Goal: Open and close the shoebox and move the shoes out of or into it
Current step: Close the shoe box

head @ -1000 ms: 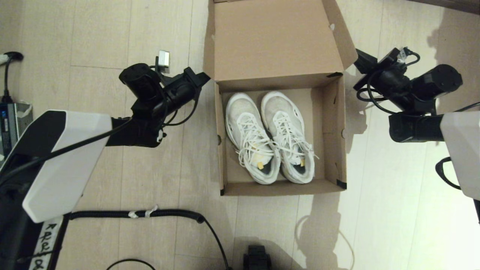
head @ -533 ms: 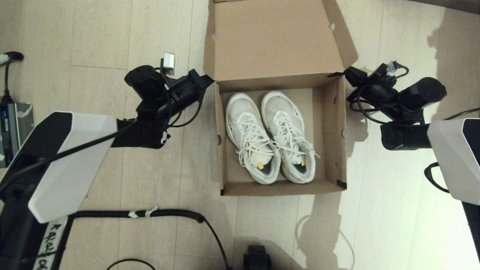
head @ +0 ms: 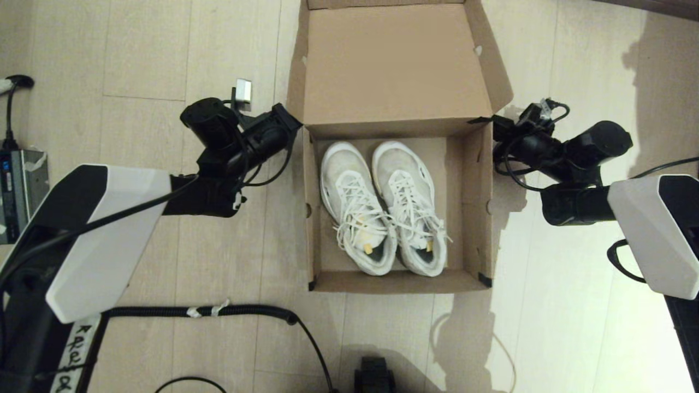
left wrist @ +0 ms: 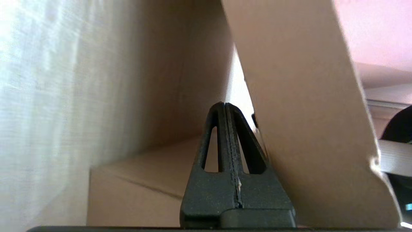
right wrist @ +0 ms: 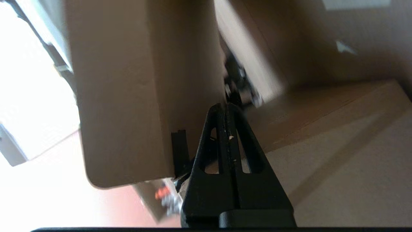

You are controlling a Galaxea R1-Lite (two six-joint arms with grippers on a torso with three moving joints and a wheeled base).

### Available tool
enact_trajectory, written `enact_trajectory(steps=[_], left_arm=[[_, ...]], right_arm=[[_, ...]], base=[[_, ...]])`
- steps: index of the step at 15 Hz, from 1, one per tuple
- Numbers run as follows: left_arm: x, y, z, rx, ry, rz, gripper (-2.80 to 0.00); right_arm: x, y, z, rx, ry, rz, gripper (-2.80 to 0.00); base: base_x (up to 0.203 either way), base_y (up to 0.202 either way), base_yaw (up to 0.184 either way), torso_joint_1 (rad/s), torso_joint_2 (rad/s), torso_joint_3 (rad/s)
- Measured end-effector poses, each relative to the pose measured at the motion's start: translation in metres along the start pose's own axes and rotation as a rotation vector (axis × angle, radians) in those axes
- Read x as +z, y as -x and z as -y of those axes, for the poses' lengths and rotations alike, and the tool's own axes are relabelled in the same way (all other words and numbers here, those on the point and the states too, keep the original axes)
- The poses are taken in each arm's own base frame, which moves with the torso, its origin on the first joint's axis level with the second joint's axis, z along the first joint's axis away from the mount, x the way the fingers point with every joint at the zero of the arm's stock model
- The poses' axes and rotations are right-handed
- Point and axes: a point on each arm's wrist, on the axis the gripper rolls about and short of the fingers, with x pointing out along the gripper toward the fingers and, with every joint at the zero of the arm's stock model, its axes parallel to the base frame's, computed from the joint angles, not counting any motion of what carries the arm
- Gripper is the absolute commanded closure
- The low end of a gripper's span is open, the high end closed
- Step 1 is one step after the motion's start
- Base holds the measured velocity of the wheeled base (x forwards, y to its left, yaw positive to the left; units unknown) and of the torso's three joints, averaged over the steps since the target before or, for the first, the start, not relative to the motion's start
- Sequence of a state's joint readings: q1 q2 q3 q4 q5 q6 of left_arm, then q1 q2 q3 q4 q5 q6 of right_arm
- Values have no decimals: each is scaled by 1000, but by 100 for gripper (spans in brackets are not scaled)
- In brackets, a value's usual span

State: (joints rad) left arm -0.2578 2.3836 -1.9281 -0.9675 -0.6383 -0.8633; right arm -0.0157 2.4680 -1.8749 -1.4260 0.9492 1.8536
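Cable (head: pixel 218 312): black corrugated hose on the wooden floor (head: pixel 136 60) at 7 o'clock, nearest the robot; white tape wrapped round it
Shoebox (head: pixel 475 218): open on the floor at centre; black tape at its two near corners
Shoes (head: pixel 382 210): the white pair lies side by side inside the shoebox, toes towards 12 o'clock, heels at the near wall; laces loose; a yellow tag on each tongue
Left gripper (head: pixel 292 121): at 10 o'clock of the shoes, at the far left corner of the shoebox where the lid hinges; clenched with nothing between the fingers (left wrist: pixel 222 129); in the left wrist view the tip sits just beside the lid's side flap
Right gripper (head: pixel 491 123): at 2 o'clock of the shoes, at the far right corner of the shoebox; clenched and empty, fingers (right wrist: pixel 225 129) pressed together beside the cardboard wall
Lid (head: pixel 393 60): flipped back towards 12 o'clock, bare brown inner face up, side flaps raised
Device (head: pixel 16 191): dark box at 9 o'clock at the floor's left edge, well apart from the shoebox
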Motion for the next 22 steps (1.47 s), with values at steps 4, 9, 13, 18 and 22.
enact_trajectory(steps=[4,9,13,18,22], left_arm=[[1,4,-8,2,-26,13,0],[-5,2,-8,-7,-18,6,0],[-13,-2,-6,-25,-11,3,0],[-36,-17,4,-61,20,-31,0],[-46,-23,7,-67,30,-40,0]], right_arm=[[-9,8,-6,-41,-28,-47,0],[-10,26,-12,-63,-25,-15,0],[-11,30,-9,-74,-19,-8,0],[-7,44,-2,-101,13,19,0],[-4,44,2,-95,24,21,0]], base=[[0,0,0,0,0,0],[0,0,0,0,0,0],[0,0,0,0,0,0],[0,0,0,0,0,0],[0,0,0,0,0,0]])
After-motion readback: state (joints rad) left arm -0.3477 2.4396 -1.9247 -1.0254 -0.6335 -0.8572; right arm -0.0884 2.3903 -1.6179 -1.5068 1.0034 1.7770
